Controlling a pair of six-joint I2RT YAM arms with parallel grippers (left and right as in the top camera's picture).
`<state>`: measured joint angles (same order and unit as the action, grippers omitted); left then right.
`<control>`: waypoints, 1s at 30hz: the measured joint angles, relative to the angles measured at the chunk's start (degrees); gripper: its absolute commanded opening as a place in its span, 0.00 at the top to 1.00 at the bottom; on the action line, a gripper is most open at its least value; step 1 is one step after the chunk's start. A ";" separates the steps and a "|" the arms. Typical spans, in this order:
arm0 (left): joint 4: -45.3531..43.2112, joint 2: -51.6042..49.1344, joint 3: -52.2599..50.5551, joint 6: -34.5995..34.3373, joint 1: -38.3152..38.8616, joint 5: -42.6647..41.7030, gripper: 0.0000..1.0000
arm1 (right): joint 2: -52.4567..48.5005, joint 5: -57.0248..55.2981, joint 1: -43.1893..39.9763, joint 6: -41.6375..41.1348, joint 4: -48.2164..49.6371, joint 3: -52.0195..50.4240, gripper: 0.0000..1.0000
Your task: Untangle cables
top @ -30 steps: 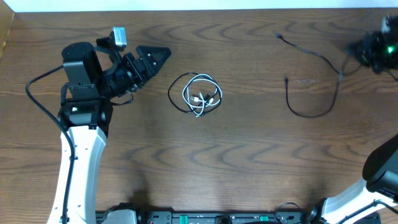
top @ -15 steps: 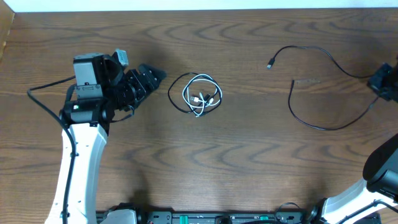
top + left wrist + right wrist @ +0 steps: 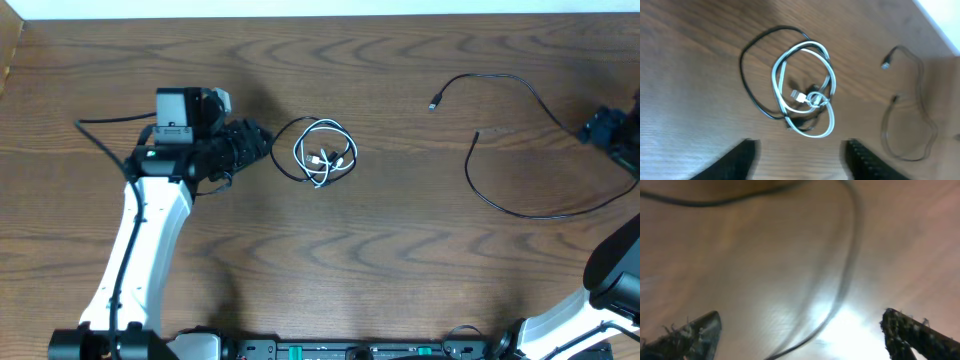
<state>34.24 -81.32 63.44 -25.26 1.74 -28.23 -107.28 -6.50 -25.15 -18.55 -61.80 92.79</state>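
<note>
White cable (image 3: 776, 75) lies coiled with black cable (image 3: 742, 70).

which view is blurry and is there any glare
Overhead: sharp, evenly lit, white cable crisp. Left wrist: mildly soft, end effector fingers at the bottom edge blurred. Right wrist: heavily blurred, black cable a smear, bright glare on the table low centre-right.

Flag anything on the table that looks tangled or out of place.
In the middle, the white cable is coiled into a bundle with a thin black cord looped around it. The long black cable sprawls loose on its own at the right. Nothing looks damaged.
</note>
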 measured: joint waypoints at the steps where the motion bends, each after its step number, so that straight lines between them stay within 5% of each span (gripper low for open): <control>1: -0.02 -0.70 0.00 0.07 0.50 1.03 0.92 | 0.00 2.69 0.20 1.07 0.42 0.35 0.46; 4: -0.50 -2.69 0.00 0.68 2.03 3.48 0.92 | 0.00 12.61 1.60 4.20 1.62 0.59 0.99; 8: -3.19 -6.08 0.00 0.94 4.96 5.46 0.89 | 0.00 19.87 5.05 6.51 1.60 0.59 0.98; 11: -5.09 -8.63 0.00 0.94 7.63 6.05 0.58 | 0.00 22.05 8.46 7.39 1.66 0.50 0.87; 13: -6.27 -9.75 0.00 1.09 9.20 6.21 0.46 | 0.00 22.93 10.86 7.80 1.77 0.37 0.80; 30: -10.10 -13.60 0.00 1.75 19.91 9.77 0.39 | 0.00 24.76 29.18 8.39 14.01 -7.13 0.78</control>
<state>24.14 -94.91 63.44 -23.51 21.65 -18.46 -107.28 18.26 4.03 -10.15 -47.79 85.67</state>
